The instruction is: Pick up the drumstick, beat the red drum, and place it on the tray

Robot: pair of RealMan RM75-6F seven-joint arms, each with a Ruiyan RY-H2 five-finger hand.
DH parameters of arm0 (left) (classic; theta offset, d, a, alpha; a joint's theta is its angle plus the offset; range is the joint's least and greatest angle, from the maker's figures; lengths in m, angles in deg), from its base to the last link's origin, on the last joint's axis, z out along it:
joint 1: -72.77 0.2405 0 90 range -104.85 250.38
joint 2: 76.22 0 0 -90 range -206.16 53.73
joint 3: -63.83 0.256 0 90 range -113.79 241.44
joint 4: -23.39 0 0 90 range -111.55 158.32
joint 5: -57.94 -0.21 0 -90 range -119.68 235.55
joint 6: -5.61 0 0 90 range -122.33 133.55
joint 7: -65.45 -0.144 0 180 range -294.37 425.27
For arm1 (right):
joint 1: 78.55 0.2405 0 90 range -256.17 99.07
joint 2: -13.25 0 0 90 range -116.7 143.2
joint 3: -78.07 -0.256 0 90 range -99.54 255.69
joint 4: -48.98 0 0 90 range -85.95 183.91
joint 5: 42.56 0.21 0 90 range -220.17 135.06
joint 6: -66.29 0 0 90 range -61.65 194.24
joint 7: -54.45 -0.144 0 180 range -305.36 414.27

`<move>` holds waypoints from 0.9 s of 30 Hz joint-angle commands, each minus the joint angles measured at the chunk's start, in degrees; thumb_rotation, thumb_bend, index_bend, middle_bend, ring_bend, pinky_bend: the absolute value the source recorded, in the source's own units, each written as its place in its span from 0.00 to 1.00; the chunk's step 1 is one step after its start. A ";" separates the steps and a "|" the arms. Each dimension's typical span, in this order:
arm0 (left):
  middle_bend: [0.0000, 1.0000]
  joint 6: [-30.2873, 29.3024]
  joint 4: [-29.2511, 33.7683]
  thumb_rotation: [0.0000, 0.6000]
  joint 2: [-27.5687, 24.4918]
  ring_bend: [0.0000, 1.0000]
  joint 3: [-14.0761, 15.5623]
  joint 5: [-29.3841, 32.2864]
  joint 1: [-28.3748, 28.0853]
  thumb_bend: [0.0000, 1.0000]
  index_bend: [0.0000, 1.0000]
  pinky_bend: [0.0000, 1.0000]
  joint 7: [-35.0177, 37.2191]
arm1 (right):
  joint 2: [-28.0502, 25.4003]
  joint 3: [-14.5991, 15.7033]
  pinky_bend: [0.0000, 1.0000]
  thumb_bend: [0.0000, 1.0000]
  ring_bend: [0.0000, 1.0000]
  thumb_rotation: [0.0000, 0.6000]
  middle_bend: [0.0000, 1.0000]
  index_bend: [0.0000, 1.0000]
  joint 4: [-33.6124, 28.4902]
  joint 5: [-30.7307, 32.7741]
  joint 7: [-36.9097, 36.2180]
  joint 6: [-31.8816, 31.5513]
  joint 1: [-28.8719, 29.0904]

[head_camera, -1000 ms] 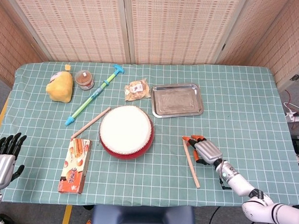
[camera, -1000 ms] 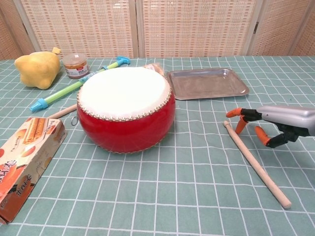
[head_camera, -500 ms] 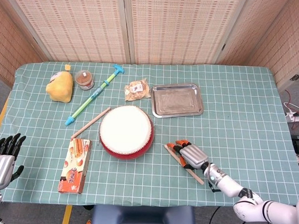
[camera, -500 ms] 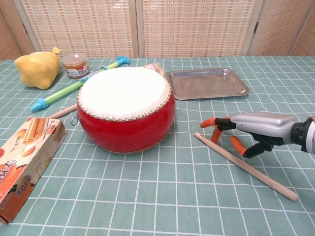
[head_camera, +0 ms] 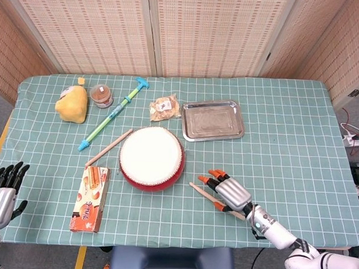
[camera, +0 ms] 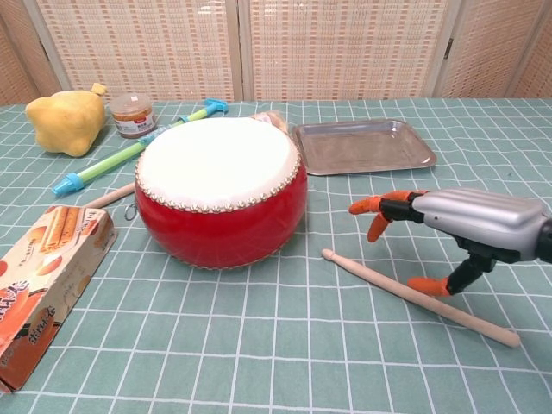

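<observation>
Several orange-tipped fingers [camera: 373, 207] of the right hand [camera: 470, 226] splay apart above the drumstick [camera: 405, 293], gripping nothing, while its thumb tip touches the stick on the checked tablecloth [head_camera: 297, 144]. The drumstick lies flat just right of the red drum [head_camera: 151, 158], apart from it. The metal tray [head_camera: 213, 120] sits beyond. The left hand [head_camera: 3, 187] hovers at the table's near-left edge, fingers apart.

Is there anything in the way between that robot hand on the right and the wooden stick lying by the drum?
Nothing visible is. The right hand hovers directly over the drumstick, which lies flat on the table to the right of the red drum. One orange fingertip reaches down to the stick, with the other fingers spread above it.
</observation>
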 commanded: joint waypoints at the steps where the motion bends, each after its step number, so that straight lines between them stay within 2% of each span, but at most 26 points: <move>1: 0.00 -0.13 -0.02 1.00 -0.01 0.00 0.06 -0.22 0.03 0.24 0.00 0.00 0.07 | -0.02 0.31 0.10 0.00 0.00 1.00 0.16 0.00 -0.56 1.72 2.88 -1.92 -2.36; 16: 0.00 -0.80 -0.25 1.00 -0.18 0.00 0.37 -0.62 0.66 0.24 0.00 0.00 0.83 | 3.66 0.45 0.10 0.00 0.00 1.00 0.13 0.00 4.35 3.56 1.15 -1.53 -3.60; 27: 0.00 -0.61 -0.59 1.00 0.00 0.00 0.31 -0.72 0.57 0.24 0.00 0.00 1.10 | 4.32 -0.36 0.10 0.00 0.00 1.00 0.13 0.00 6.59 4.90 3.22 -1.93 -4.11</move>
